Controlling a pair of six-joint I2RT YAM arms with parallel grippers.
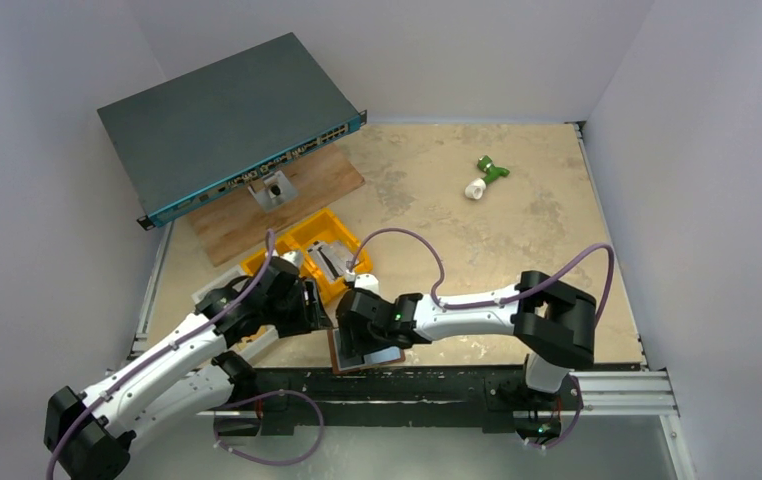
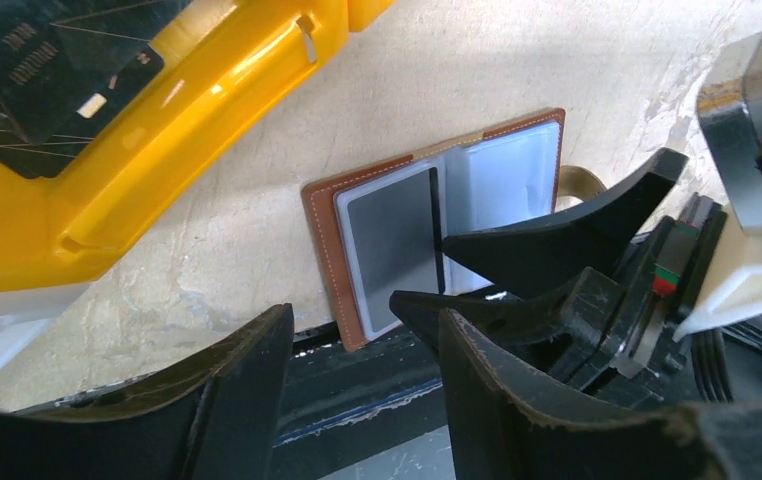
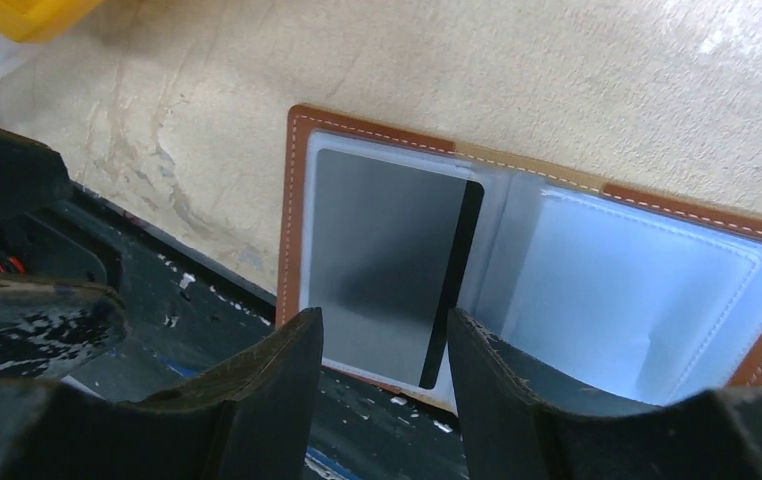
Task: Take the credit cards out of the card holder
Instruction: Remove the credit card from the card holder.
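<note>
Overhead, the card holder lies open flat at the 6 o'clock edge of the desk, its near side overlapping the black rail. One credit card, grey with a black stripe, sits in the holder's 9 o'clock sleeve as the right wrist sees it. The right end effector hangs over that card with fingers apart; contact cannot be judged. The left end effector, at the holder's 9 o'clock, also has its fingers apart and clasps nothing. A yellow bin stands at the holder's 11 o'clock.
</note>
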